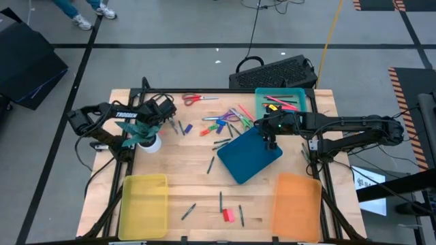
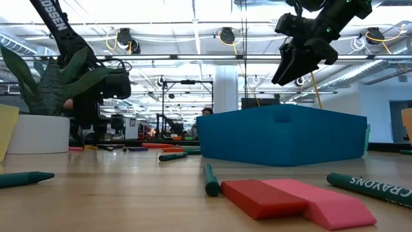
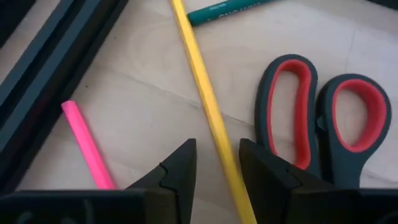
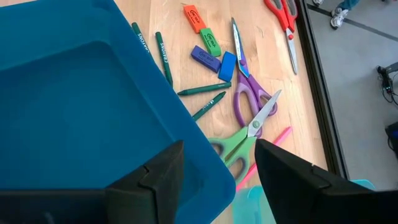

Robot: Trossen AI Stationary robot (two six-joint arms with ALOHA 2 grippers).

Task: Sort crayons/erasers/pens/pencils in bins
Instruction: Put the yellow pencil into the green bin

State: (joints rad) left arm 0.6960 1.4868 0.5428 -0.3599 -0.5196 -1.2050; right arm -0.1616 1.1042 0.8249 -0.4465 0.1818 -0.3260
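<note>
Right gripper (image 1: 270, 138) sits just right of frame centre in the high view, over the upper edge of the dark blue bin (image 1: 251, 155). Its fingers are spread, nothing between them; in the right wrist view the bin's rim runs under the gap. In the low view the gripper hangs above the bin, clear of it.

Left gripper (image 3: 216, 173) is at upper left of the table in the high view, next to a potted plant (image 1: 144, 133). Fingers apart, straddling a yellow pencil (image 3: 205, 99) that lies on the wood. Whether they touch it, cannot tell. Pink stick (image 3: 88, 144) to one side, red-handled scissors (image 3: 317, 118) to the other.

Bins: yellow bin (image 1: 144, 206) lower left, orange bin (image 1: 296, 205) lower right, teal bin (image 1: 281, 102) upper right, with sticks in it.

Erasers: red eraser (image 2: 262, 198) and pink eraser (image 2: 335, 206) touching, bottom centre of the table. Orange, green and blue erasers (image 4: 213, 53) cluster beside purple scissors (image 4: 249, 93) and green scissors (image 4: 233, 151), above the blue bin.
</note>
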